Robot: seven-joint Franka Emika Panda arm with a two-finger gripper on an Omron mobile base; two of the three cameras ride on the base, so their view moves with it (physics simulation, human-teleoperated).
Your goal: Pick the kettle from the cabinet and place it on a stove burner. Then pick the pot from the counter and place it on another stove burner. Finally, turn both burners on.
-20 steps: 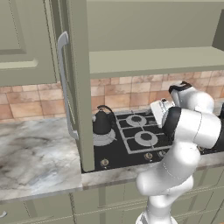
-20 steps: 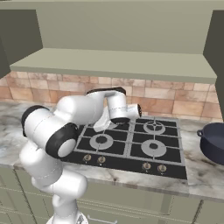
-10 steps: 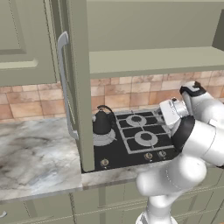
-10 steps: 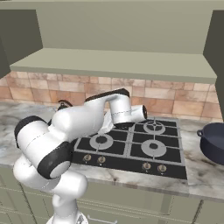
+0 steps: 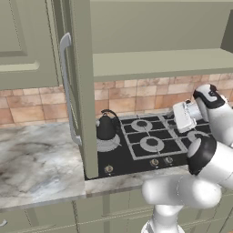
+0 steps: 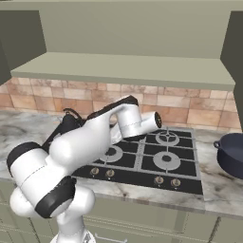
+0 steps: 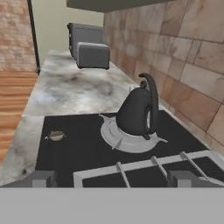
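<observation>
A: The kettle (image 7: 138, 114) sits on the big round burner (image 7: 131, 139); the pincer (image 7: 113, 178) is spread wide, holding nothing.

B: The risk is the arm sweeping low toward the pot (image 6: 231, 153) on the counter (image 6: 222, 186) and clipping the grates.

A: The pot's cut off at the frame edge, and the open cabinet door (image 5: 81, 91) hides part of the stove.

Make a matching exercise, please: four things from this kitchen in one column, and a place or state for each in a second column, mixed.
Things:
1. kettle
2. pot
3. cabinet door
4. pincer

Places or states:
A. on the counter, right of the stove
B. swung open
C. on the big round burner
D. open, holding nothing

Pairs: 1-C, 2-A, 3-B, 4-D
</observation>
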